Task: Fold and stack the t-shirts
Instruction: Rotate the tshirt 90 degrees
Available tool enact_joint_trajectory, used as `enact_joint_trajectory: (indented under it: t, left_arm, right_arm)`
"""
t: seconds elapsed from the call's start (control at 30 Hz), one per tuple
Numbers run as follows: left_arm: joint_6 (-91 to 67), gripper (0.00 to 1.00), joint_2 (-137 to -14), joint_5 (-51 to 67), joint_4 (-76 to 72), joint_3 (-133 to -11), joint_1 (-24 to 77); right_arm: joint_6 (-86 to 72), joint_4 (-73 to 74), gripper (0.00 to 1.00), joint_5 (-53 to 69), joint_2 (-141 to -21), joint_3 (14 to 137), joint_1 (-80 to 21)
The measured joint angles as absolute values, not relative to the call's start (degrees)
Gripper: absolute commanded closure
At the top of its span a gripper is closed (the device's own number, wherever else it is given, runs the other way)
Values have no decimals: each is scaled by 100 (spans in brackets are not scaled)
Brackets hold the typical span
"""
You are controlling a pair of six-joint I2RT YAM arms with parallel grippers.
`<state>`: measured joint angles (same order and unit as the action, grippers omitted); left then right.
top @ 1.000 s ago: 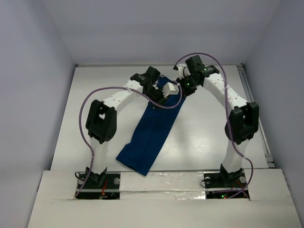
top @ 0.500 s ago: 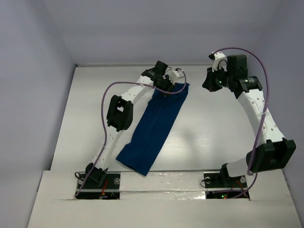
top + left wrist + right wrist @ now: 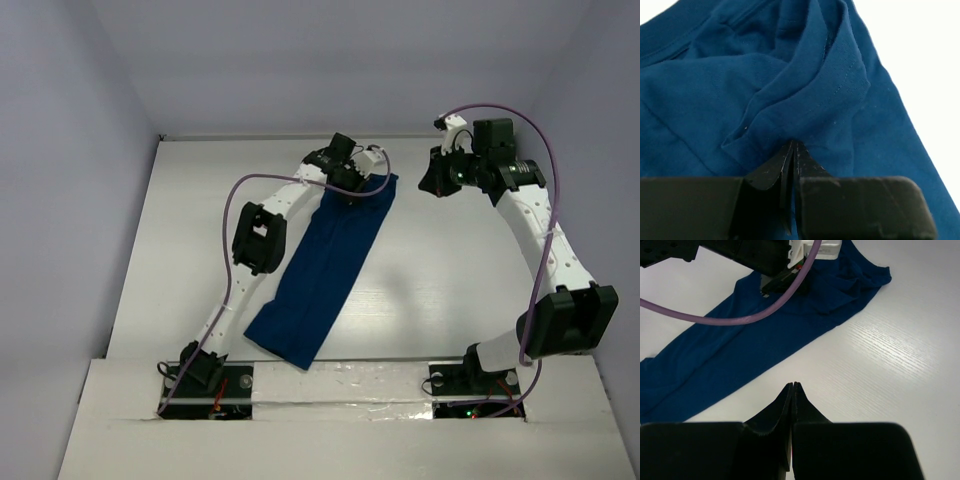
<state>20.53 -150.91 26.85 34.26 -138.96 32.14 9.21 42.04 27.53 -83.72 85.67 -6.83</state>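
The dark navy-blue t-shirt (image 3: 325, 270) lies as a long narrow strip running from the near left to the far middle of the table, plain side up, with no print showing. My left gripper (image 3: 350, 190) is at its far end. In the left wrist view the jaws (image 3: 794, 143) are closed at a raised, bunched fold of the shirt's cloth (image 3: 805, 95). My right gripper (image 3: 432, 185) is shut and empty, held above bare table to the right of the shirt. In its wrist view (image 3: 792, 384) the shirt (image 3: 740, 360) lies ahead and to the left.
The white table (image 3: 440, 280) has side walls left, right and far. A rail runs along the right edge (image 3: 540, 240). The left arm's purple cable (image 3: 740, 317) hangs over the shirt's far end.
My right arm has swung away from the shirt's far end to the right. My left arm has stretched further out and the shirt's far end now lies spread wider to the right.
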Motion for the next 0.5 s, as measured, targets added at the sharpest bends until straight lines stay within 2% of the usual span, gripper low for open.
enact_joint_trajectory:
  t: [0.3, 0.5]
  left_arm:
    - [1527, 100, -15257, 2029, 3505, -14265, 3162]
    - [1033, 100, -15465, 1815, 3367, -14599, 2700]
  right_arm:
    - [921, 4265, 100, 3011, -8372, 8578, -683]
    - [921, 4287, 100, 3092, -8372, 8576, -683]
